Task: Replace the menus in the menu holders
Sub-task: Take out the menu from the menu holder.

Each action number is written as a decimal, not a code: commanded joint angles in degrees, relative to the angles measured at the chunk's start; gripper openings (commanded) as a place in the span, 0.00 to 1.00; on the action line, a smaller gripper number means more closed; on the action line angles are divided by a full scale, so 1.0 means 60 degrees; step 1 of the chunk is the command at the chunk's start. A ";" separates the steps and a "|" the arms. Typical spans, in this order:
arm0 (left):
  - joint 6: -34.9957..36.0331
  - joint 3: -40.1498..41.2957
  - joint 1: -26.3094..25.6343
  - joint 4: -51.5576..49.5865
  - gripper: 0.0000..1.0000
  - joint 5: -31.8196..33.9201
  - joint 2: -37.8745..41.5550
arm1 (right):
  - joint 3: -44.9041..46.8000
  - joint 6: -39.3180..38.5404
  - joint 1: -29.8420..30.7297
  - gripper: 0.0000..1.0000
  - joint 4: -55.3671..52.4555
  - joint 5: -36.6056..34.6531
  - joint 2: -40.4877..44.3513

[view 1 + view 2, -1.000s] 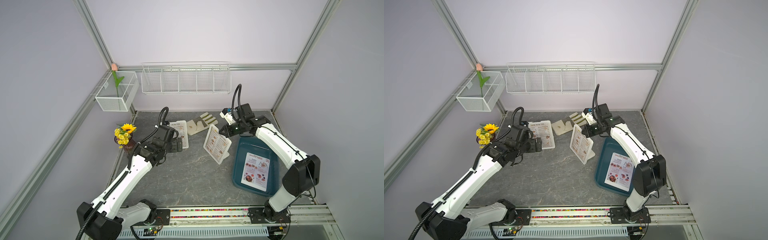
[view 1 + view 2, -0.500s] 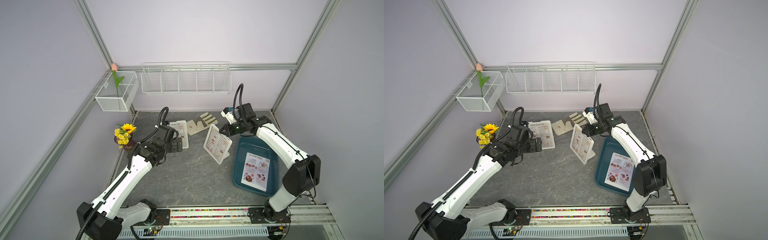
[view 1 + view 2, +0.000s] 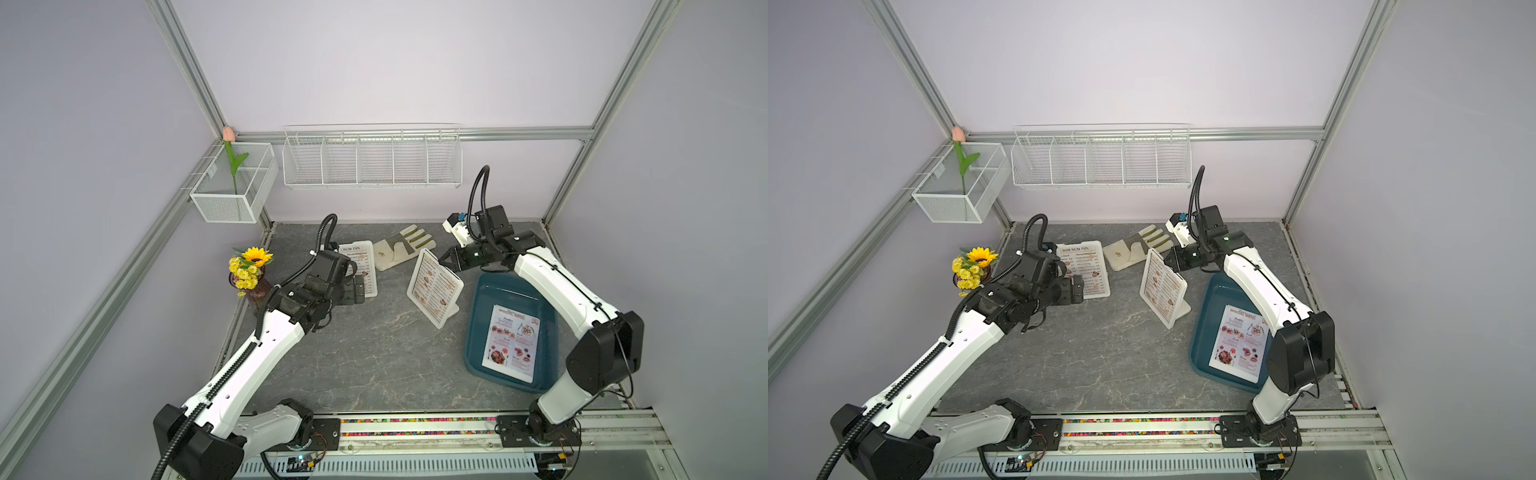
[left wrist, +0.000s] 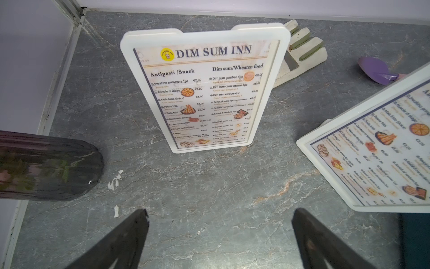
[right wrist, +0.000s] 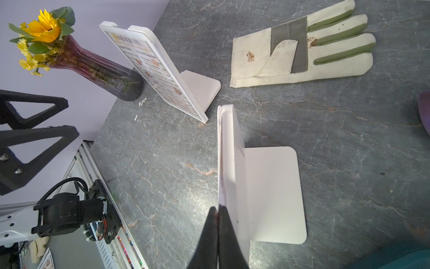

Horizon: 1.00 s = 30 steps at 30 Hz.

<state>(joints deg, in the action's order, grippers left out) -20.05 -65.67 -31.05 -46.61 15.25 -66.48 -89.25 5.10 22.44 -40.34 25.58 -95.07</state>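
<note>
Two white menu holders stand on the grey table. The back-left menu holder [image 3: 360,266] [image 4: 204,88] shows a DIM SUM INN menu [image 4: 209,97]. My left gripper [image 3: 357,291] [image 4: 220,233] hangs open just in front of it, with nothing between its fingers. The middle menu holder [image 3: 434,286] [image 5: 229,163] also carries a Dim Sum sheet [image 4: 381,158]. My right gripper [image 3: 444,258] [image 5: 218,208] is shut, its tips at the slot on this holder's top edge. I cannot tell if they pinch the sheet. Another menu [image 3: 513,343], headed in red, lies in the dark teal tray [image 3: 511,293].
A striped work glove [image 3: 399,247] [image 5: 300,46] lies behind the holders. A purple vase of yellow flowers [image 3: 249,270] [image 5: 93,67] stands at the table's left edge, close to the left arm. White wire baskets [image 3: 372,158] hang on the back wall. A purple object [image 4: 377,71] lies near the glove.
</note>
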 commanded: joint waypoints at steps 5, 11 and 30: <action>-0.0005 -0.0027 -0.0041 -0.0196 0.99 0.0255 0.0135 | -0.0095 -0.0164 -0.0180 0.07 0.0124 -0.0206 0.0725; 0.0061 0.0029 -0.0040 -0.0064 0.99 0.0328 0.0247 | -0.0506 -0.0188 -0.0297 0.07 0.0079 -0.0233 0.1053; 0.0338 -0.0253 -0.0040 0.0679 0.99 0.0779 -0.0298 | -0.1109 0.0722 -0.0084 0.07 0.1244 0.1130 0.3011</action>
<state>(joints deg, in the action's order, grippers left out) -18.31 -65.69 -31.05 -44.01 18.28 -66.83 -94.87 7.22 21.10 -36.21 28.64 -78.43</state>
